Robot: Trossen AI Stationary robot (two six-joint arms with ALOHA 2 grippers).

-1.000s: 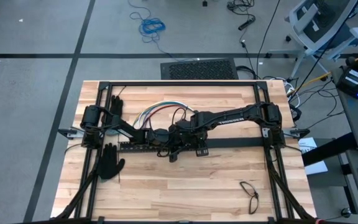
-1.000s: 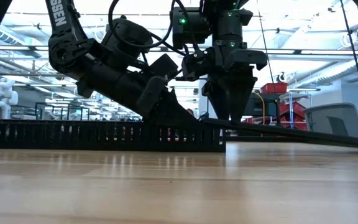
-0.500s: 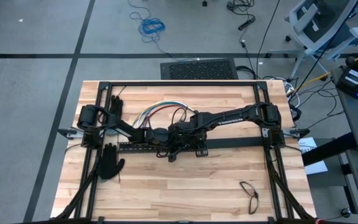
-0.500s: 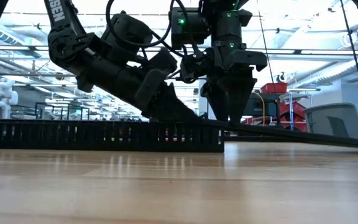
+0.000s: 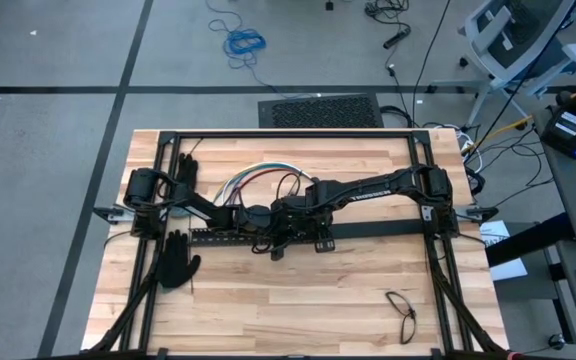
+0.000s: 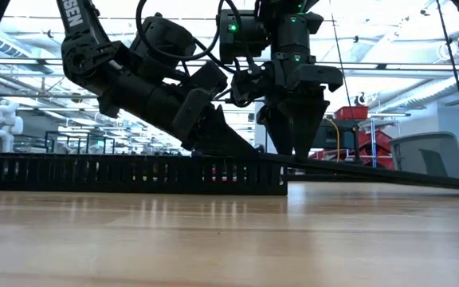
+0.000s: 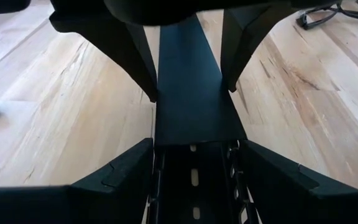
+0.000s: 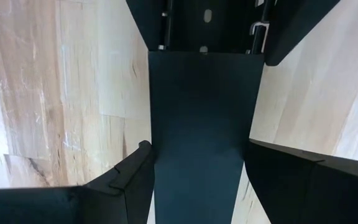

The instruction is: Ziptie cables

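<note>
Both my claws—left gripper point(image 5: 258, 232) and right gripper point(image 5: 318, 228)—clamp the black bar point(image 5: 213, 238) lying nine-to-three, while the cables point(image 5: 253, 178) arc at twelve o'clock, nearer my left.

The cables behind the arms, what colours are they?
The cables show red, white and pale green strands looping together, seen best in the high view.

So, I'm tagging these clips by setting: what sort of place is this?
Probably a robotics lab or workshop: a wooden workbench inside a black frame with two arms, loose cables on the grey floor, an office chair, and a white robot arm in the open hall behind.
</note>
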